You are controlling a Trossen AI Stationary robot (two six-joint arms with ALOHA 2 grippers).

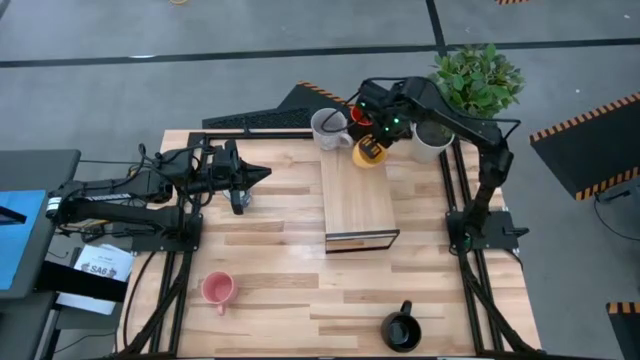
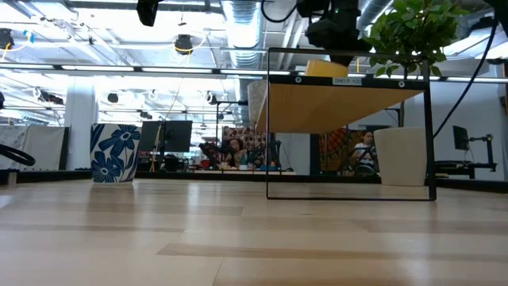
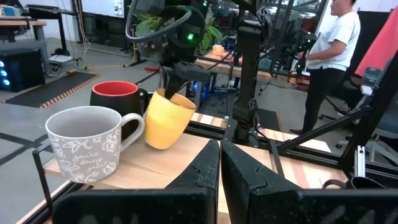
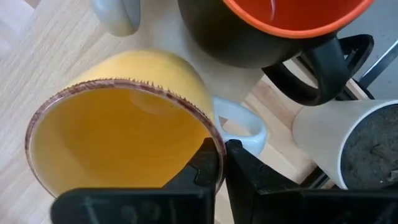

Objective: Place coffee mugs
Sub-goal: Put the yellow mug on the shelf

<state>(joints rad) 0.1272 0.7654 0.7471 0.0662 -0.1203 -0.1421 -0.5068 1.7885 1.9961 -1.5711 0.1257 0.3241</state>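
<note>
A yellow-orange mug (image 1: 368, 152) tilts at the far end of a raised wooden shelf (image 1: 358, 205), with my right gripper (image 4: 222, 162) shut on it. Beside it on the shelf stand a pale grey mug (image 3: 87, 143) and a black mug with a red-orange inside (image 3: 118, 99). A pink mug (image 1: 217, 289) and a glossy black mug (image 1: 402, 330) stand on the table near its near edge. The low view shows a white mug with blue flowers (image 2: 115, 152). My left gripper (image 3: 219, 165) is shut and holds nothing, left of the shelf. My right gripper holds the yellow-orange mug by its rim (image 4: 208, 134), one finger inside the cup and one outside. The fingers come from above, slanting from the far right. The mug tilts (image 3: 166, 121), its lower edge at the shelf top; whether it rests there I cannot tell.
A white pot with a green plant (image 1: 432, 142) stands close to the right of the mugs on the shelf. The shelf sits on a thin black frame (image 2: 429, 127) with open space below. Bare table lies between the shelf and the two mugs near the near edge.
</note>
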